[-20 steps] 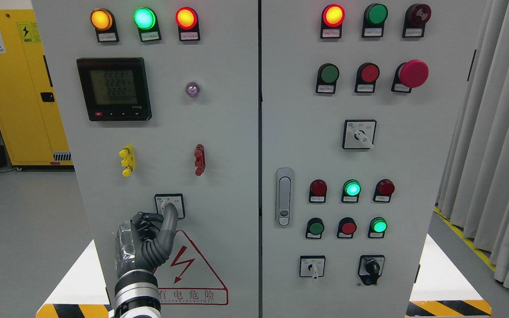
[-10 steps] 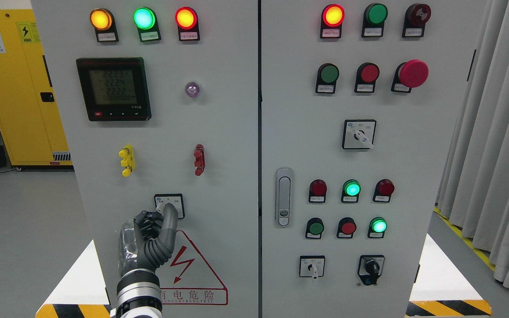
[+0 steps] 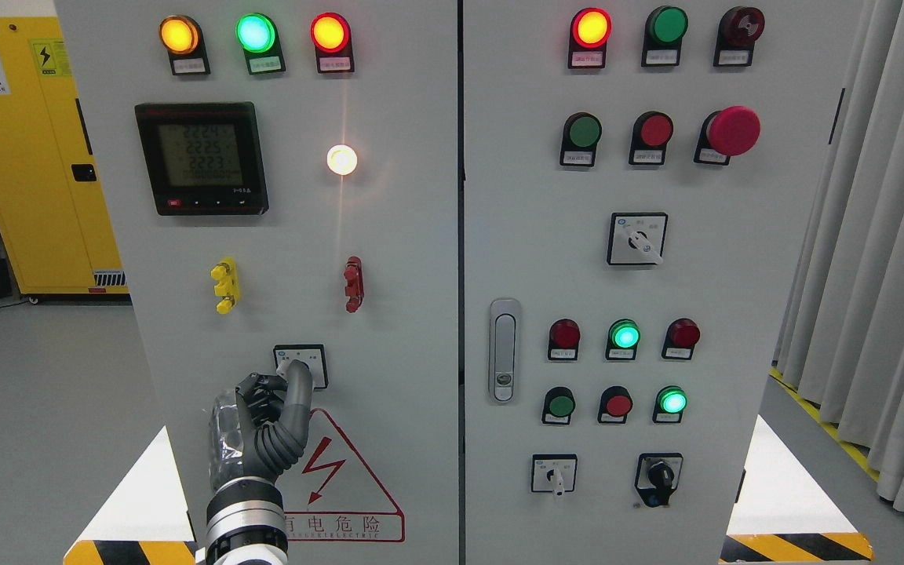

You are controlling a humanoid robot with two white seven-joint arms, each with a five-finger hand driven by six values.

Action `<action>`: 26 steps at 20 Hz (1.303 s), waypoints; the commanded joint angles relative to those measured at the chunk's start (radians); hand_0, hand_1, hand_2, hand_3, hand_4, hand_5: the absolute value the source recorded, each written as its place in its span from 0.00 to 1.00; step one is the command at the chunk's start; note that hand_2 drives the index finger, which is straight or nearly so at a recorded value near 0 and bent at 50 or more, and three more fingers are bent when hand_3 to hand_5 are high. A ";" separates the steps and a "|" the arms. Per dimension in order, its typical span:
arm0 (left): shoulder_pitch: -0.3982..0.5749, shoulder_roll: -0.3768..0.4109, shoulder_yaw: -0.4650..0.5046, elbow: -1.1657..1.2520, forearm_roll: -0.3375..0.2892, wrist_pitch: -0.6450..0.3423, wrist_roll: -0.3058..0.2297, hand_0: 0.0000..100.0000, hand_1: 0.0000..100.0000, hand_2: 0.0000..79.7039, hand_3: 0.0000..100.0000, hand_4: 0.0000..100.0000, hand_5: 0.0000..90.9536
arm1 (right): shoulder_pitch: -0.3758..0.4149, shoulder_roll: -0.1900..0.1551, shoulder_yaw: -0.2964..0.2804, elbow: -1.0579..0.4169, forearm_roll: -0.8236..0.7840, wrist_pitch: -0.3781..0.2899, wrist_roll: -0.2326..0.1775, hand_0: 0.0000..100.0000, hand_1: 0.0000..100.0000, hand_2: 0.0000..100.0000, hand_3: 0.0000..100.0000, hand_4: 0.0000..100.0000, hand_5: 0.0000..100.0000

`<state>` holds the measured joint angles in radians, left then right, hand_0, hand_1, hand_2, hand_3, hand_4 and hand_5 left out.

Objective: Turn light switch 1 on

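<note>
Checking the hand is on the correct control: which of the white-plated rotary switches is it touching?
The rotary switch on the left door, above the red warning triangle; the left hand covers its knob. The three right-door switches are untouched.

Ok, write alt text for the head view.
The robot's left hand grips the rotary switch low on a grey control cabinet's left door, and the small round lamp above glows white. Coloured indicator lights, a digital meter and more buttons fill both doors.

Bare panel (image 3: 389,259) around rotary switch (image 3: 300,365); red handle (image 3: 354,283) above.
</note>
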<state>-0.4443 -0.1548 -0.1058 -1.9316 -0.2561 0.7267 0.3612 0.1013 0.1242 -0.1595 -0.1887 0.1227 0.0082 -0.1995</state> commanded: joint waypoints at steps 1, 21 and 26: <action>0.001 0.000 0.000 0.000 0.000 0.007 0.001 0.64 0.42 0.78 1.00 0.92 0.94 | 0.000 0.000 0.000 0.000 0.000 -0.001 -0.001 0.00 0.50 0.04 0.00 0.00 0.00; 0.007 0.000 0.000 -0.003 0.005 0.002 -0.001 0.13 0.42 0.80 1.00 0.92 0.93 | 0.000 0.000 0.000 0.000 0.000 -0.001 0.000 0.00 0.50 0.04 0.00 0.00 0.00; 0.025 0.003 -0.002 -0.009 0.005 -0.006 0.001 0.10 0.42 0.80 1.00 0.92 0.92 | 0.000 0.000 0.000 0.000 0.000 -0.001 0.000 0.00 0.50 0.04 0.00 0.00 0.00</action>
<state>-0.4327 -0.1547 -0.1060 -1.9343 -0.2519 0.7237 0.3612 0.1012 0.1243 -0.1595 -0.1887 0.1227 0.0082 -0.2000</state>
